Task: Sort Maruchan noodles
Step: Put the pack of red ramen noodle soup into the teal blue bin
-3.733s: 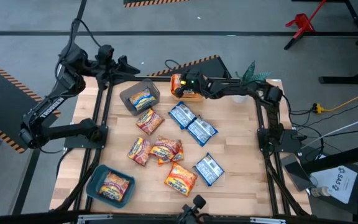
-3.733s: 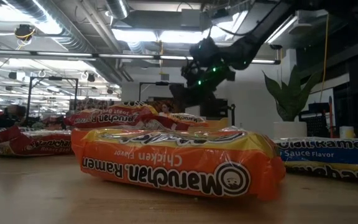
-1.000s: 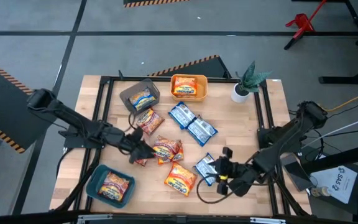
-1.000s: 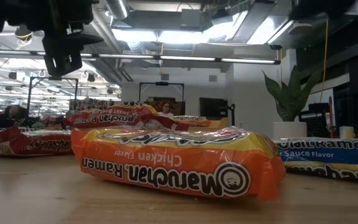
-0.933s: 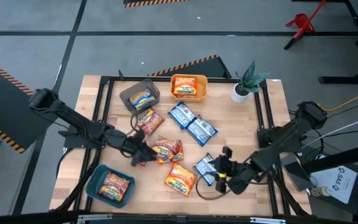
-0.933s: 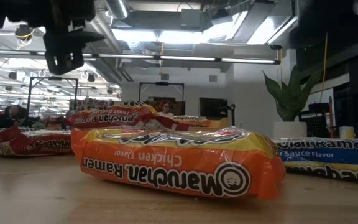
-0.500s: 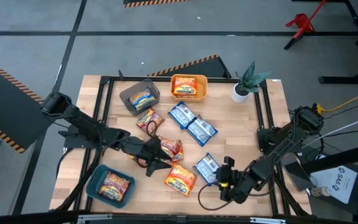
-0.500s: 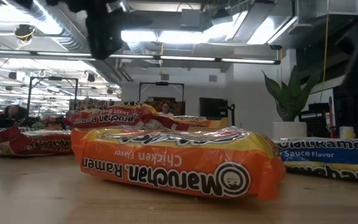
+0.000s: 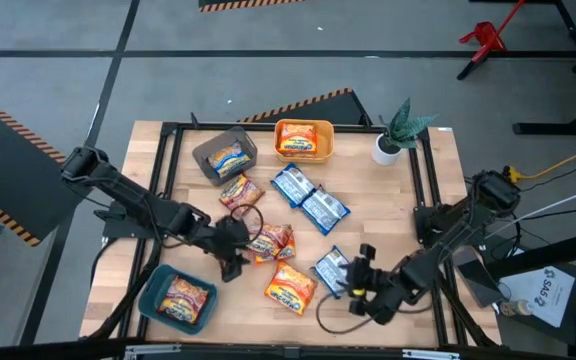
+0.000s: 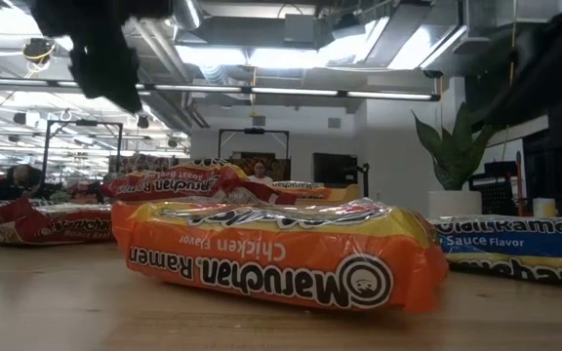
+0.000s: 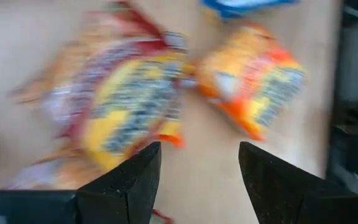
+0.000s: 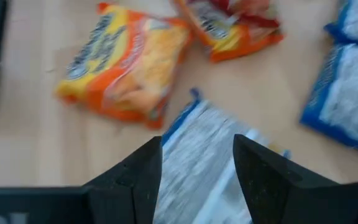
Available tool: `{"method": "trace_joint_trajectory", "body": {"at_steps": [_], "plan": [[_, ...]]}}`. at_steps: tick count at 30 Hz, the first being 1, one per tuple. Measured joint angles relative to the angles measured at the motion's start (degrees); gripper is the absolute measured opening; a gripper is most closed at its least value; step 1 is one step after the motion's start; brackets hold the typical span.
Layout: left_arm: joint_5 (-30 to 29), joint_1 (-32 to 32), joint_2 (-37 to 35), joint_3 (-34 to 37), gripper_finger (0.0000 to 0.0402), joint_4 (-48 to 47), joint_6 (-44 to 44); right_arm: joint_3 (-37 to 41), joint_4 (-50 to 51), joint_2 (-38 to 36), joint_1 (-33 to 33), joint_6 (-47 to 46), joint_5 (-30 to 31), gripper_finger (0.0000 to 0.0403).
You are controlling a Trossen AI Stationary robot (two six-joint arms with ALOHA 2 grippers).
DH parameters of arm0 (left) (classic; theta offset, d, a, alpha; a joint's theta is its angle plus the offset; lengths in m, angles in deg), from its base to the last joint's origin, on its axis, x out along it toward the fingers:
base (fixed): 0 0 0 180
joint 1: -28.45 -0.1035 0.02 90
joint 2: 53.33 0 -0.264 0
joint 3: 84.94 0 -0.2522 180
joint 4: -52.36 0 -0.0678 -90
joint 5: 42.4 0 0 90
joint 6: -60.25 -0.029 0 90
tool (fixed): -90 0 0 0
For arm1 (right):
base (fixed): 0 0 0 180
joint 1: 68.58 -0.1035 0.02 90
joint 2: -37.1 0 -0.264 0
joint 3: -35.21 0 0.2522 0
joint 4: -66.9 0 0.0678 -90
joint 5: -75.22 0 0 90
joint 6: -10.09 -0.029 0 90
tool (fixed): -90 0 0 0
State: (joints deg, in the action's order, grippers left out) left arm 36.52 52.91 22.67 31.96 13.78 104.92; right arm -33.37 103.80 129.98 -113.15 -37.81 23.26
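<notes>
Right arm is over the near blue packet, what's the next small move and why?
Probably lower the right gripper straight down onto the blue packet. Its fingers stand open with the packet lying flat below them on the table, not yet gripped. The left gripper is over the red packets.

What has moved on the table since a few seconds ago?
Both arms came forward from the bins at the back. The left gripper, jaws open, now hovers at the red packets mid-table; the right gripper, jaws open, sits over the front blue packet. Neither holds anything. One red packet on the left of the pile is now hidden under the left arm; the other packets and the bins stayed put.
</notes>
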Motion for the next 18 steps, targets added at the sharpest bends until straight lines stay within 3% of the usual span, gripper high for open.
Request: {"method": "trace_joint_trajectory", "body": {"at_steps": [3,10,15,18], "plan": [[-2.84,-0.73,0.0,1.64,0.021,-0.18,3.36,0.0,-0.95,0.0,3.26,2.89,-1.7,0.0183],[0.58,-3.52,-4.04,7.47,0.021,3.92,8.16,0.02,-9.45,0.0,10.4,14.92,-0.17,0.0183],[1.15,-4.44,-7.84,14.72,0.021,18.31,12.7,-0.08,-21.31,0.81,16.47,25.91,-0.79,0.0183],[1.43,-5.21,-7.92,20.22,0.021,31.04,16.41,0.14,-23.45,1.36,18.93,29.15,-2.65,0.0184]]}}
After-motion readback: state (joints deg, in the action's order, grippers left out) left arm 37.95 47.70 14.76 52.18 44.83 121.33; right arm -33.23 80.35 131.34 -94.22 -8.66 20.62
